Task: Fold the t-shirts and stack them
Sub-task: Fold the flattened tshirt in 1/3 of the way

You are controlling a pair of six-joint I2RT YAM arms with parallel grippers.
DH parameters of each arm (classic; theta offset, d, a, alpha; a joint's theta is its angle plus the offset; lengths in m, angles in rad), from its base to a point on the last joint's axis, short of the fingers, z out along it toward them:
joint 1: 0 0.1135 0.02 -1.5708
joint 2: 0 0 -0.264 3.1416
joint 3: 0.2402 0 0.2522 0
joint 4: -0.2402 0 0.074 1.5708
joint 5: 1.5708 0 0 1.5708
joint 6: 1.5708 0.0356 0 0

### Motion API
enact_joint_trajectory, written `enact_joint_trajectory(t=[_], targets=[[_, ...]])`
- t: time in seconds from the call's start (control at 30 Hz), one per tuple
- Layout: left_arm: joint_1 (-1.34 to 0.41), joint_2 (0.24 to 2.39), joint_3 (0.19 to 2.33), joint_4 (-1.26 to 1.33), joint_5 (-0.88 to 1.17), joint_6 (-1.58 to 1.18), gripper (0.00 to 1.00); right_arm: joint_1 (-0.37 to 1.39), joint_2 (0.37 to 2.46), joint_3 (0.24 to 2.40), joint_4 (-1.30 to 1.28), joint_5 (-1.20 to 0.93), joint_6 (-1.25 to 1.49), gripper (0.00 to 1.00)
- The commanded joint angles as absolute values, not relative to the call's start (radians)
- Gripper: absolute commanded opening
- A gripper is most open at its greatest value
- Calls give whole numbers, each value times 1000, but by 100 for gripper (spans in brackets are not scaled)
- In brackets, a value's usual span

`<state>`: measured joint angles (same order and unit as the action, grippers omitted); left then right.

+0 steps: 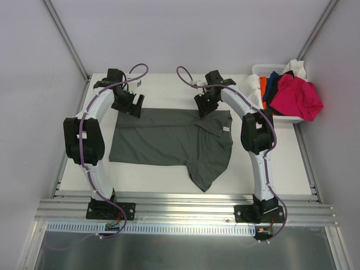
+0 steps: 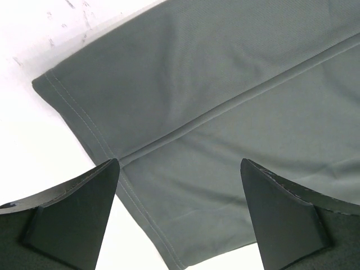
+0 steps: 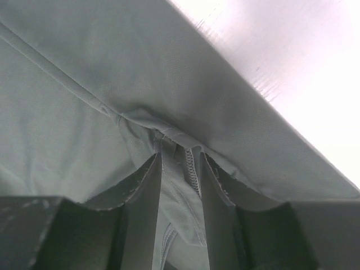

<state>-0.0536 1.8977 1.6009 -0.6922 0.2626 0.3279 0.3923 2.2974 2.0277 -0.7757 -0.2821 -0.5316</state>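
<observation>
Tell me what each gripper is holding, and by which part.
The right gripper holds nothing, its fingers part open just above the grey t-shirt, near the collar end. The left gripper is open above the shirt's hem corner, holding nothing.

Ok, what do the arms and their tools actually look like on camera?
Both the left arm and right arm have white links with bulky black joints and black bases. A purple cable runs along each, looping at the wrist. The left tool and right tool are matte black, with two wedge-shaped fingers.
</observation>
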Motion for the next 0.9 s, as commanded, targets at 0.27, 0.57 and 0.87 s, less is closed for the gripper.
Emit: enact_joint_trajectory(t=[0.27,0.57,0.87], targets=[[-74,1838,1591,-710,296,310,89,391,2220,1942,-828,-325,-548,33],[-74,1841,1582,-707,319,301,89,425,2168,1904,-844,-325,-551,27],[-74,1862,1571,-652,380,262,89,554,2065,1816,-854,-292,-551,30]])
